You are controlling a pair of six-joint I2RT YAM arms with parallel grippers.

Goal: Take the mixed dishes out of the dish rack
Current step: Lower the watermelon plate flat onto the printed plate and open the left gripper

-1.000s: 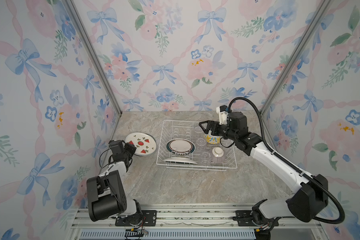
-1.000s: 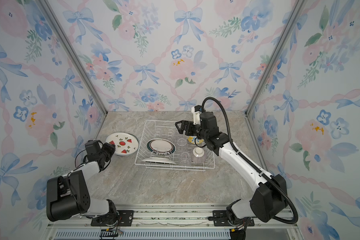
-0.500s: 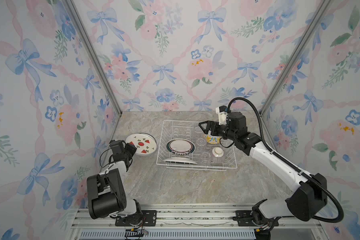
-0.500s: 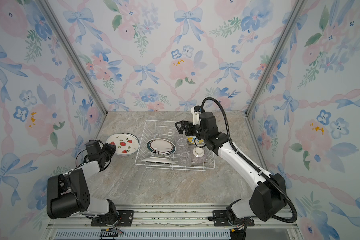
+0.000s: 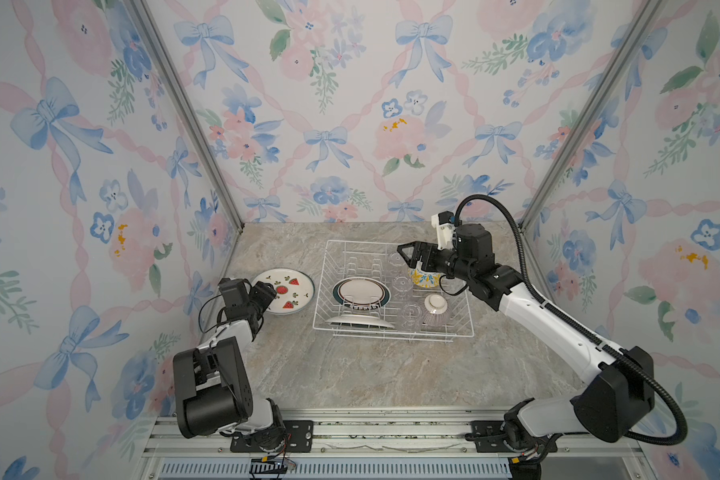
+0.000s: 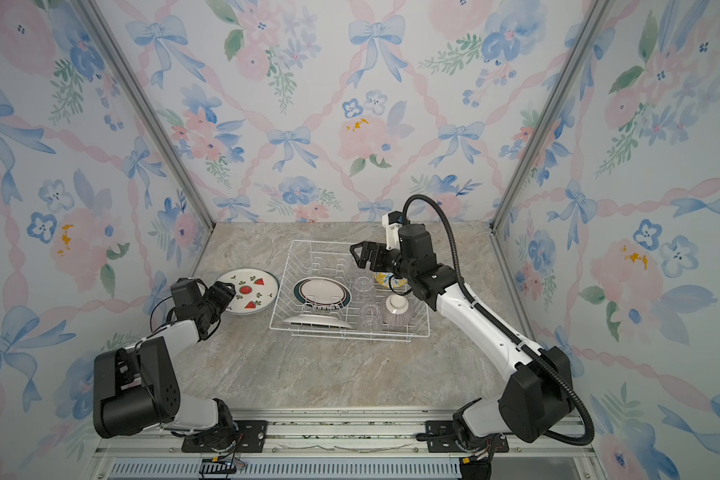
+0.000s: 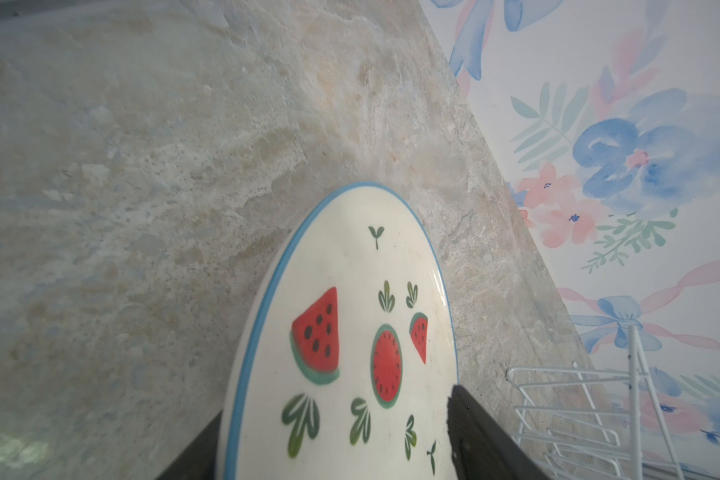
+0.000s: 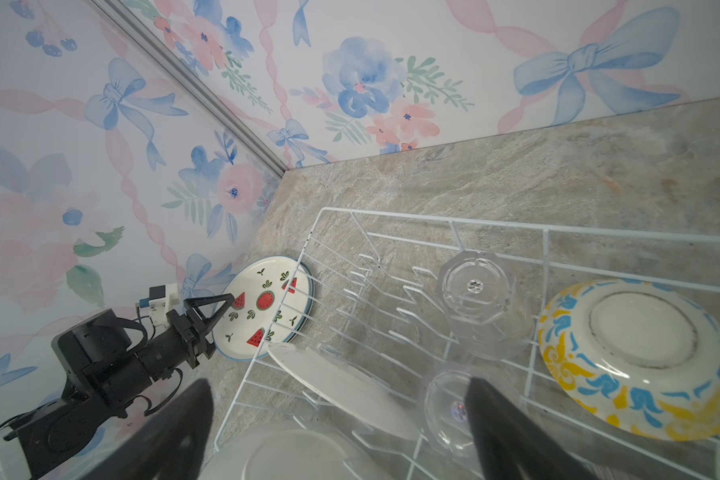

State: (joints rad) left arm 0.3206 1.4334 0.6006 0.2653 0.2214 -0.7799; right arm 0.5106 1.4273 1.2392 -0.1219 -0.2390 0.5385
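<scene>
In both top views the left pincer has just spread its jaws and let go of the watermelon plate. The plate lies flat on the table, its near rim still between the jaws, so I judge one dish unloaded. The right pincer, wide open and empty as before, hangs over the still-loaded rack. In the left wrist view the plate runs out ahead of the fingers, cream with a blue rim and red slices. In the right wrist view an upturned cup and a yellow-blue bowl sit just ahead of the right pincer.
</scene>
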